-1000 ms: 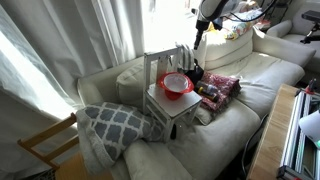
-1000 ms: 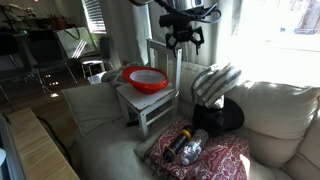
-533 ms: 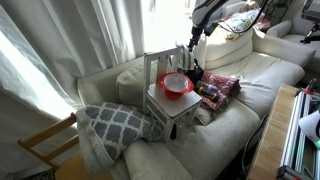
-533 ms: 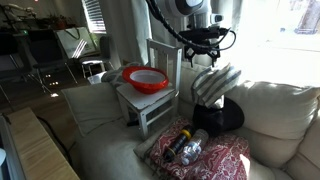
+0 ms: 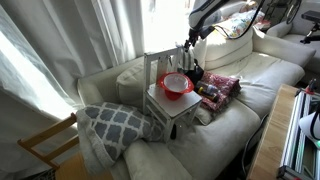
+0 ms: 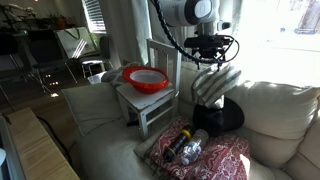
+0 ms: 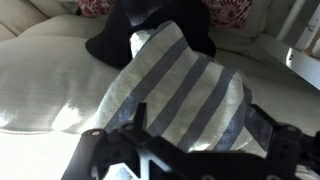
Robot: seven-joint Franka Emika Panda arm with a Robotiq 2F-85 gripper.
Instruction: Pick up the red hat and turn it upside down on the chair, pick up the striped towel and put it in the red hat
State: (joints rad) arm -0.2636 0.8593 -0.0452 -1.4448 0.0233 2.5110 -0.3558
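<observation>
One white chair (image 6: 150, 103) stands on the couch (image 6: 275, 110); everything else is placed from it. One red hat (image 6: 146, 78) sits on the chair seat, upside down, opening up, pale inside, rim red; same in an exterior view (image 5: 176, 85). One striped towel (image 6: 216, 82) is just beside the chair, on the couch against the backrest, not in the hat. The towel has broad grey and off-white stripes and is bunched into a raised mound; wrist view shows the stripes running diagonally (image 7: 185, 95). It lies on top of one black fabric item (image 6: 230, 117), also seen past the towel in the wrist view (image 7: 150, 25). One gripper (image 6: 210, 62) hangs directly over the towel, beside the chair back, higher than the hat. Its fingers (image 7: 97, 140) are spread apart to either side of the towel, nothing held. One red paisley cloth (image 6: 225, 160) lies on the couch in front of the towel, near the chair legs. One grey lattice pillow (image 5: 115, 125) is on the chair's far side from the towel.
</observation>
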